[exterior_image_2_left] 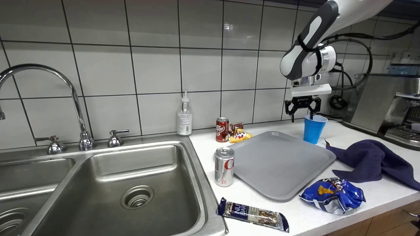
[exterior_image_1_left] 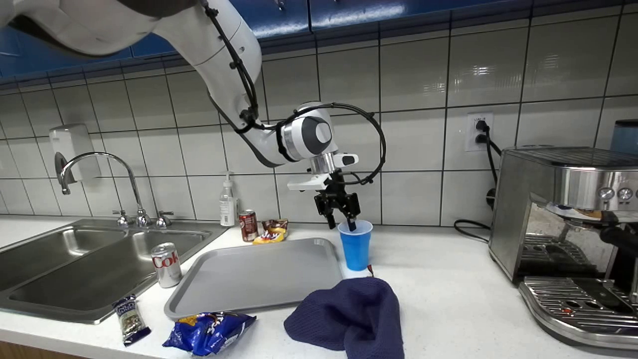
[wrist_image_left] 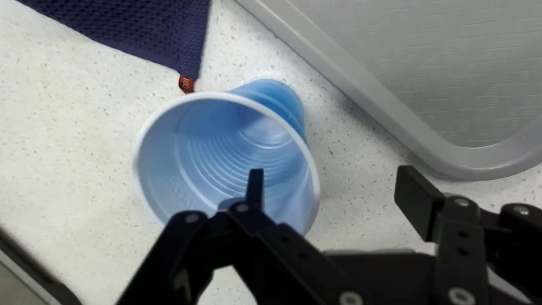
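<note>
The cup (exterior_image_1_left: 356,252) stands upright on the tabletop (exterior_image_1_left: 443,284) beneath the hand (exterior_image_1_left: 342,228), which is spread apart: one finger inside the cup's mouth, the other outside its rim, toward the tray (exterior_image_1_left: 269,271).

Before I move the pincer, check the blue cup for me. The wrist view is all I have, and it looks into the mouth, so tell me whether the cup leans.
Observer: It doesn't; in both exterior views the cup stands upright on its base.
Operator: My frame shows only a corner of the towel. Describe the rest.
Observer: It lies bunched up in folds, as both exterior views show.
Operator: Now the tray. Tell me what stands by the edge I can't see, toward the sink.
Observer: A silver can stands there, between tray and sink.
</note>
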Robot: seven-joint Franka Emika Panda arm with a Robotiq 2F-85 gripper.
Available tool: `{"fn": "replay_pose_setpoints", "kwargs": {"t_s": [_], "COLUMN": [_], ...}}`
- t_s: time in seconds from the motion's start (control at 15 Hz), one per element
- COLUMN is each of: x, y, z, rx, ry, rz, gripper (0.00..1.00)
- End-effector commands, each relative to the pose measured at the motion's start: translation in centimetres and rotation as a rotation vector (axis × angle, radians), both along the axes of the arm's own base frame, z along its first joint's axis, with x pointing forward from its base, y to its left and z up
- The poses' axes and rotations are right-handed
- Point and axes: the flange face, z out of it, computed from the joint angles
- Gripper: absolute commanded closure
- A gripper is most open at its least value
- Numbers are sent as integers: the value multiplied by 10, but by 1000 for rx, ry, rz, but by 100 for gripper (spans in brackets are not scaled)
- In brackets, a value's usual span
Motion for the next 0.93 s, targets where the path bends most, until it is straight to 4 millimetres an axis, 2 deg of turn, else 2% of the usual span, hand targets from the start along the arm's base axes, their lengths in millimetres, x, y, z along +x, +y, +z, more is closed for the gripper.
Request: {"fn": "replay_pose_setpoints", "kwargs": {"t_s": [0.0, 0.4, 0.47, 0.87], "x": [9, 10, 11, 12], "y": [-6, -5, -5, -11], "z": [-1, -8, -8, 2], "rx": [15, 8, 7, 7], "ry": [-11, -2, -2, -18], "rz": [17, 22, 21, 11], "gripper": [51, 95, 100, 99]}}
